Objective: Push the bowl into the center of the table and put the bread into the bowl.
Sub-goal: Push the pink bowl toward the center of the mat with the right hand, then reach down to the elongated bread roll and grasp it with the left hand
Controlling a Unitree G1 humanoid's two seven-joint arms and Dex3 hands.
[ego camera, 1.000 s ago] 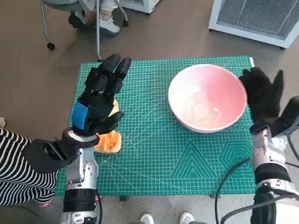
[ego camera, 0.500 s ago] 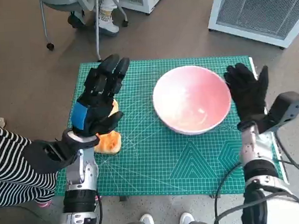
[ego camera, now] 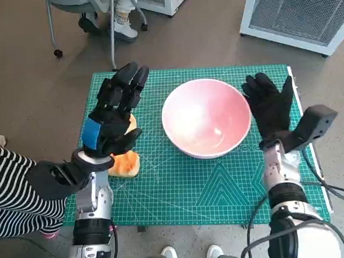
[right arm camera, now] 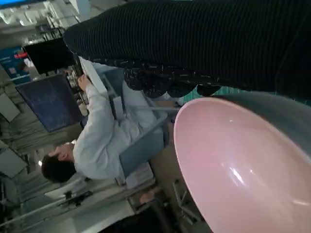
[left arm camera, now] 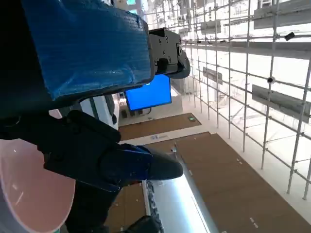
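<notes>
A pink bowl point(ego camera: 205, 116) stands empty a little right of the middle of the green mat point(ego camera: 182, 187). My right hand point(ego camera: 269, 107) is flat against the bowl's right side, fingers spread and holding nothing. The right wrist view shows the bowl point(right arm camera: 228, 170) close under the glove point(right arm camera: 194, 43). An orange piece of bread point(ego camera: 124, 164) lies at the mat's left edge, mostly hidden under my left hand point(ego camera: 115, 112). That hand hovers above it with fingers spread and holds nothing. In the left wrist view the blue-taped hand point(left arm camera: 82, 73) fills the picture, with the bowl's rim point(left arm camera: 29, 194) beside it.
The mat covers the small table. A striped sleeve point(ego camera: 11, 187) of a person shows at the left. A chair and feet point(ego camera: 114, 18) are beyond the table's far edge, a white unit point(ego camera: 302, 7) at the far right, shoes point(ego camera: 190, 257) at the near edge.
My right hand has pushed the bowl leftward, from the mat's right part toward its middle. The left hand and the bread have stayed in place.
</notes>
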